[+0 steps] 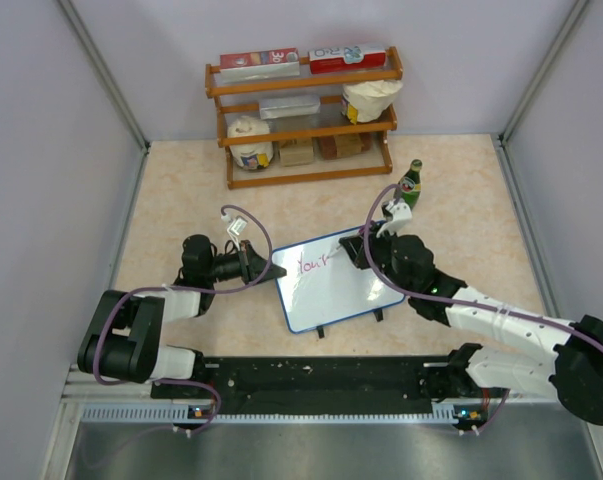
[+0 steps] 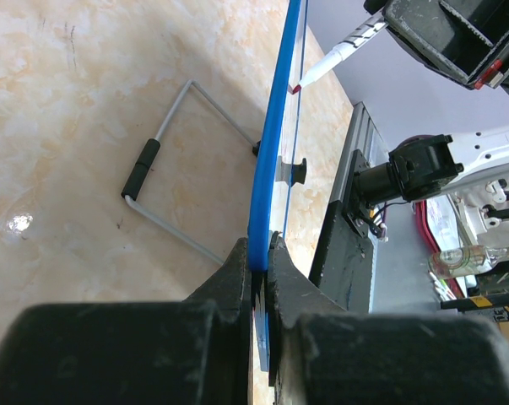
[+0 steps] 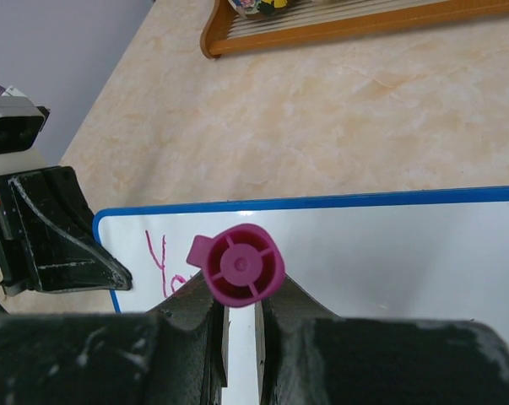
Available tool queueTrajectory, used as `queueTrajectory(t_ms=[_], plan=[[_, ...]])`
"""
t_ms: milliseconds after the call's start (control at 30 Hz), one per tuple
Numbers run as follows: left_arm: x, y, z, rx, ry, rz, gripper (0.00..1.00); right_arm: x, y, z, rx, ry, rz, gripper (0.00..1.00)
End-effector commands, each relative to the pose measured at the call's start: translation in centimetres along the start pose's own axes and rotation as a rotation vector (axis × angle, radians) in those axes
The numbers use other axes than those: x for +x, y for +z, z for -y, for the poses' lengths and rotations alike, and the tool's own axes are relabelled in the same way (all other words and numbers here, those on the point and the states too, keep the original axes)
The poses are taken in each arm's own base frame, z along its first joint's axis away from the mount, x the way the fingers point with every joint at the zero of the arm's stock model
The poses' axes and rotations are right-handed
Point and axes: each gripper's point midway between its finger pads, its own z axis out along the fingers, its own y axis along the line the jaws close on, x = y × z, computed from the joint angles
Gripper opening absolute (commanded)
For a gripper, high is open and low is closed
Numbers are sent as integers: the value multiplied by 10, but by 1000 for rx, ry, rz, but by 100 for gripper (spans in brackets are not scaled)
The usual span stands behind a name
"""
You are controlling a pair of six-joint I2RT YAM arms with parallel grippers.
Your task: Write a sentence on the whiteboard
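Whiteboard (image 1: 333, 285) mid-table, propped on its feet. Your left gripper (image 1: 249, 262) pinches its blue edge; right gripper (image 1: 366, 246) clamps the marker (image 3: 241, 266) (tip near the writing (image 1: 309, 264)). Press hard and the board may pivot, smearing letters.

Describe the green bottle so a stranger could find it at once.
Start at the wooden shelf at the back of the table. Just right of the shelf's lower end, beyond the whiteboard, stands the bottle. It alone is dark green, narrow-necked and off the shelf.
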Motion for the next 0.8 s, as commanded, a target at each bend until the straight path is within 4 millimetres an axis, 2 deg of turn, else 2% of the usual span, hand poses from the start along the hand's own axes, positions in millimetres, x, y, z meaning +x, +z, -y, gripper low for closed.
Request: queueTrajectory(t_ms=[0,467,767], plan=[[1,2,-9,-23,66,-2,0,-18,-2,8,36,-8,58,0],[1,2,-10,-24,62,-4,0,-34,-11,-1,-2,-4,97,0],[2,2,-10,-24,61,-5,0,-18,-8,0,-13,-9,48,0]])
